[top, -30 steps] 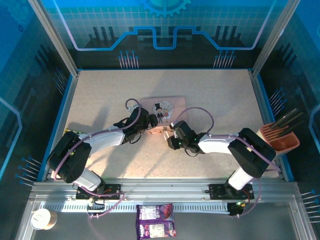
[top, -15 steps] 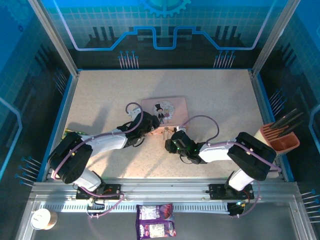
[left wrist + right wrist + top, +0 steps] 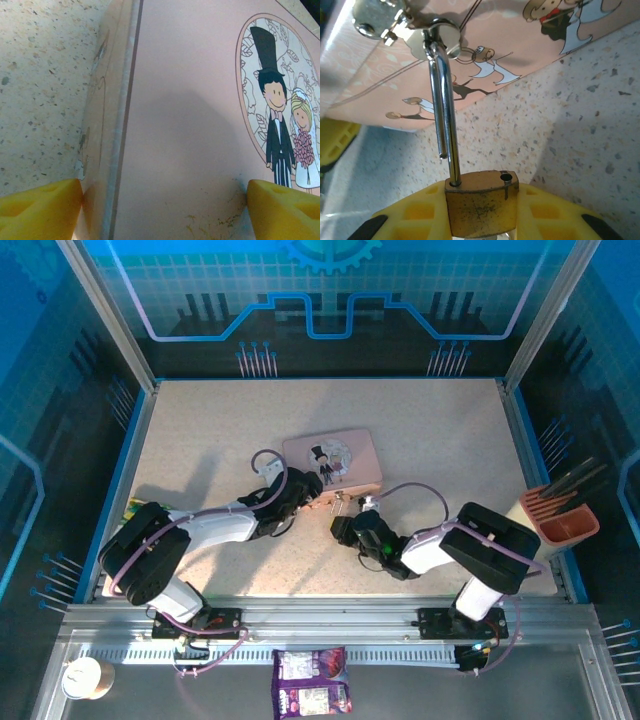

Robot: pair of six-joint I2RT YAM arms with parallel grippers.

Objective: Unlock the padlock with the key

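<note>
Padlock [image 3: 480, 200] is sitting in your right gripper [image 3: 480, 214] — jaws are clamping the brass body from both sides, low over the counter [image 3: 580, 125], just in front of the pink tin [image 3: 175, 125]. Shackle [image 3: 447, 125] is running up from the body and hooking through the tin's hasp [image 3: 440, 35]. One leg is seated in the body. The other is hanging free beside it, its end well clear of its hole, which is showing empty on top of the body. So I'm reading the lock as open already: the unlocking part looks done, and what's left is swinging the shackle out of the hasp, if you're wanting it off the tin.

Your left gripper [image 3: 165, 210] is working as the brace. Jaws are spread wide, one yellow fingertip [image 3: 40, 210] down by the tin's side wall, the other over the lid near the bride-and-groom print. I can't tell whether they're actually pressing on the tin or just straddling its corner. Reason for that placement, as I'm judging it: the tin is probably light and would be sliding toward the right arm whenever you're pulling on the lock.

The body grip is making sense too, since holding the body lets the shackle pivot on its seated leg. Risk I'm seeing: pulling straight back is going to drag the tin by the hasp rather than free the shackle — you're needing a rotate-and-unhook, not a tug. The hasp is looking thin, so I'd be going gently.
</note>
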